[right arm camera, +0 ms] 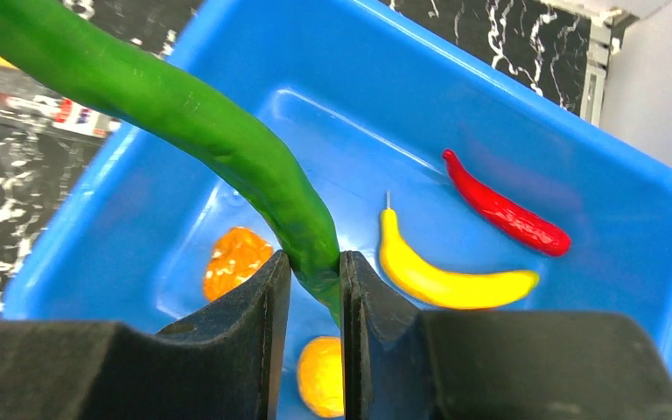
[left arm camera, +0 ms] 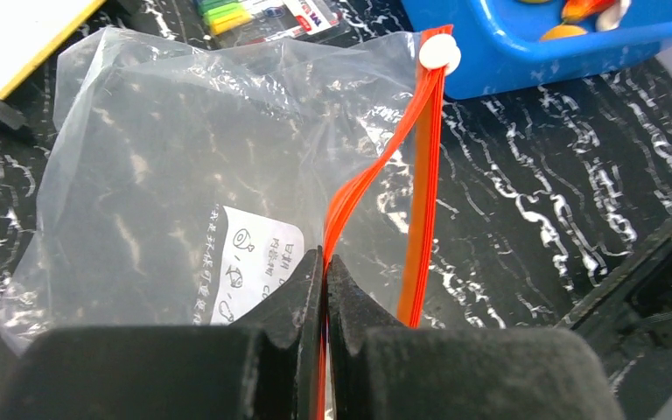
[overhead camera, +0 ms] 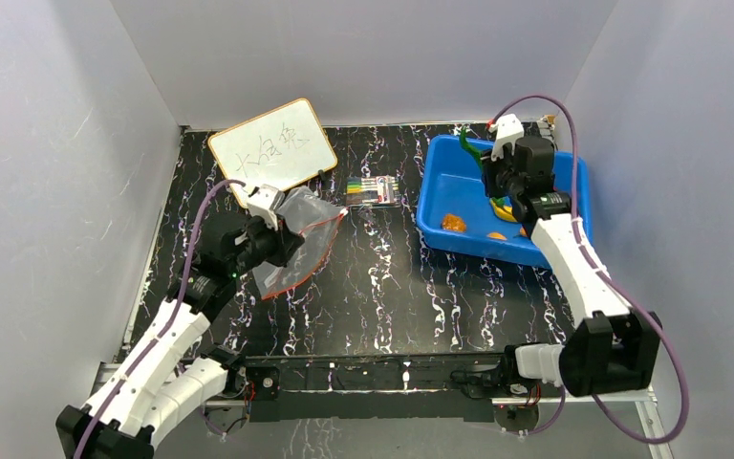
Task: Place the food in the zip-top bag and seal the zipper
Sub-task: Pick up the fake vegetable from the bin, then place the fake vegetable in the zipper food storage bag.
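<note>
Top view: shows a black, white-veined desk [overhead camera: 382, 287] with a clear, floppy plastic zip-top bag trimmed in orange-red [overhead camera: 301, 244] at left and a blue plastic tub [overhead camera: 440, 196] at right, well apart. Places the left gripper [overhead camera: 277, 239] at the bag's near side and the right gripper [overhead camera: 494, 164] above the tub, holding aloft a long curved green toy pepper [overhead camera: 468, 143]. Also shows a white board [overhead camera: 272, 148] and a pack of coloured markers [overhead camera: 375, 189] toward the back.

Left wrist view: finds the left gripper clenched on one lip of the thin orange-red zipper strip [left arm camera: 420, 201], the other lip bowed away, the mouth parted. Shows no food inside the bag, and a white slider [left arm camera: 439, 52] at the zipper's far end.

Right wrist view: finds the right gripper grasping the green toy pepper near one end, long axis running up and away to the left. Shows a yellow toy banana [right arm camera: 442, 276], a red toy chili [right arm camera: 507, 214] and two orange toy fruits [right arm camera: 236, 258] on the tub floor below.

Puts the bag's mouth leftward of the pepper, facing the tub; probably calls for a carry across the desk by the right arm, with the pepper's long axis aimed into the gap between the lips.
</note>
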`<state>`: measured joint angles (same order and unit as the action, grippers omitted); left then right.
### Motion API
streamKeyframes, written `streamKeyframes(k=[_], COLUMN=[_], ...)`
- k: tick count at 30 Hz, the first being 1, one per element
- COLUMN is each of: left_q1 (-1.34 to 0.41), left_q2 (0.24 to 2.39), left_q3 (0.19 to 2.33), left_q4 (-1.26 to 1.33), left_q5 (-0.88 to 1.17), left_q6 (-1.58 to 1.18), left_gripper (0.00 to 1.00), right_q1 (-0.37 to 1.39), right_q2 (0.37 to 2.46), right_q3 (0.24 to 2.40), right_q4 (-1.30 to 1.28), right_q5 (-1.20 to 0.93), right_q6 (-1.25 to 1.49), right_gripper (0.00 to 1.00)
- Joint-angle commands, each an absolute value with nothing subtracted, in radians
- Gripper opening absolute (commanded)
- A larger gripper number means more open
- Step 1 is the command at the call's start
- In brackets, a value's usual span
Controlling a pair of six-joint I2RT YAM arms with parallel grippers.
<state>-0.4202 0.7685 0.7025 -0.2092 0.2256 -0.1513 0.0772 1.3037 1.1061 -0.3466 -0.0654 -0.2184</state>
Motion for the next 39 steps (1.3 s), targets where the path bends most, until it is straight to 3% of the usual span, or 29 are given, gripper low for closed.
streamKeyframes(k=[1,14,29,39], left_q1=[-0.418,-0.419,-0.419,-0.419], left_q2=[0.828,0.979,1.025,1.059], left_q3=[0.802,0.964,0.953,0.977], left_q4=[-0.157,-0.188,-0.144,-0.152], left_q5=[0.296,0.381,0.428,0.493], left_q6=[-0.258,-0.405,-0.456,-0.469], left_gripper=[0.0,0.0,0.0,0.0], right_q1=[0.125,0.263,0.333,0.472], right_q2=[1.177,0.963,0.875,0.935], right_q3=[1.092,1.101,1.006,0.942], right_q4=[-0.251,-0.199,0.306,0.572], right_q5=[-0.125,-0.45,-0.812,-0.827], right_q6=[-0.157,-0.116,0.301,0.443], right_gripper=[0.0,0.0,0.0,0.0])
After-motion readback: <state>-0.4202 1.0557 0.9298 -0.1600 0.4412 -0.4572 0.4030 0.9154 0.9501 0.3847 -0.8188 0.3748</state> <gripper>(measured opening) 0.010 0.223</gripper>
